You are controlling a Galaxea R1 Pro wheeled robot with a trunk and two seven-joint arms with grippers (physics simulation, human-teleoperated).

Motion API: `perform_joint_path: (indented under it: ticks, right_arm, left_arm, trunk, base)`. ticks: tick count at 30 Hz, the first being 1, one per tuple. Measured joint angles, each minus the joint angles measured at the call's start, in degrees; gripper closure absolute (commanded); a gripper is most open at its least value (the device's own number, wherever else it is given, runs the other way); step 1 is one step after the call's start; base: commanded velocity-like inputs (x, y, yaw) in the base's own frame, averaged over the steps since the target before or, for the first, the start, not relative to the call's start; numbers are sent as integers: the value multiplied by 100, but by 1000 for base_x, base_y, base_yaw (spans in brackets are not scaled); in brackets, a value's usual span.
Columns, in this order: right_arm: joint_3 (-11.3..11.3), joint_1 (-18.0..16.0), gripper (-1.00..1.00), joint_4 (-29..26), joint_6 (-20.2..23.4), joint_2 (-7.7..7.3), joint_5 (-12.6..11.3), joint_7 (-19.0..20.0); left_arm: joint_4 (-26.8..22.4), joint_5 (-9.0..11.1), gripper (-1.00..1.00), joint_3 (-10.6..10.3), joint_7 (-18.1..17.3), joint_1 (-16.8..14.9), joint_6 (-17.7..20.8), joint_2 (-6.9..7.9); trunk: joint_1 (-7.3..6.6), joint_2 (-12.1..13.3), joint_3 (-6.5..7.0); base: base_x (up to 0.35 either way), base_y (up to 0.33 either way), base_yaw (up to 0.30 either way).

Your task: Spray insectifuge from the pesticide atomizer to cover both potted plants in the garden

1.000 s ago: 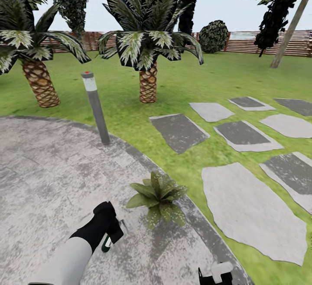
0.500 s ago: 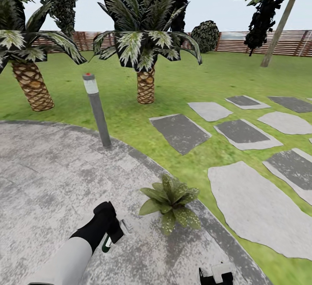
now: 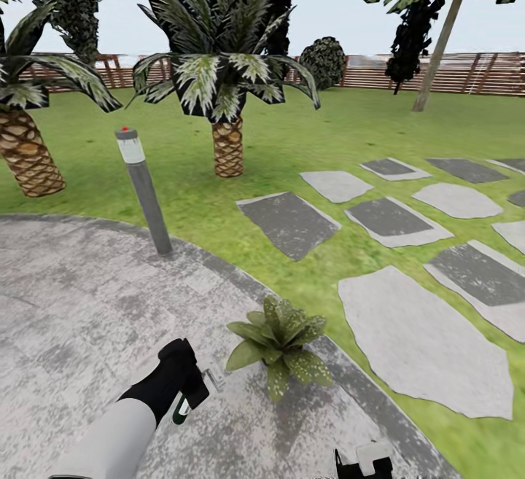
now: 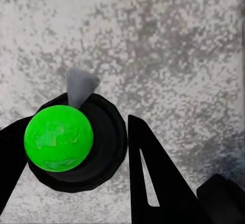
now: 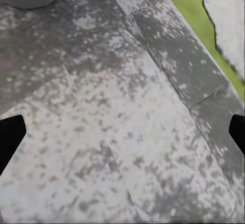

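The left gripper (image 3: 191,390) is hanging low over the grey speckled patio (image 3: 73,304), clenched on the atomizer (image 3: 208,378), whose pale nozzle is poking out past the black fingers toward the plant (image 3: 278,340). In the left wrist view the atomizer (image 4: 69,139) is sitting between the two black fingers (image 4: 153,183), seen end on: a bright green round cap over a dark round body, with a small pale-grey nozzle sticking out from it over the paving. The plant, a low rosette of speckled green leaves, is standing at the patio's edge just beside the gripper, on its right, apart from the atomizer. The right gripper (image 3: 362,461) is showing at the bottom edge of the head view as a white and black block; in the right wrist view its dark fingertips (image 5: 10,134) are sitting wide apart at the two sides of the frame with bare paving between them, so it is released and grasping nothing. Beyond the plant the lawn (image 3: 219,209) is carrying grey stepping stones (image 3: 415,348). A grey lamp post (image 3: 144,191) is standing at the patio's far rim, two palms (image 3: 226,78) are behind it, and a slatted fence (image 3: 474,74) is closing the garden at the back.
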Motion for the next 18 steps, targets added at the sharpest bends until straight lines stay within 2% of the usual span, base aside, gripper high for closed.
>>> perform_joint_path:
  ticks: [6, 18]
  right_arm:
    - [0, 0, -100, 0, 0, 0, 0, 0]
    - [-3, 0, -100, -1, 4, 1, 5, 0]
  left_arm:
    - [-1, 4, 100, -7, 0, 0, 7, 0]
    - [0, 3, 100, -4, -3, 0, 5, 0]
  trunk:
    - [0, 0, 4]
    - [0, 0, 4]
  base:
    - [0, 11, -273]
    - [0, 284, -260]
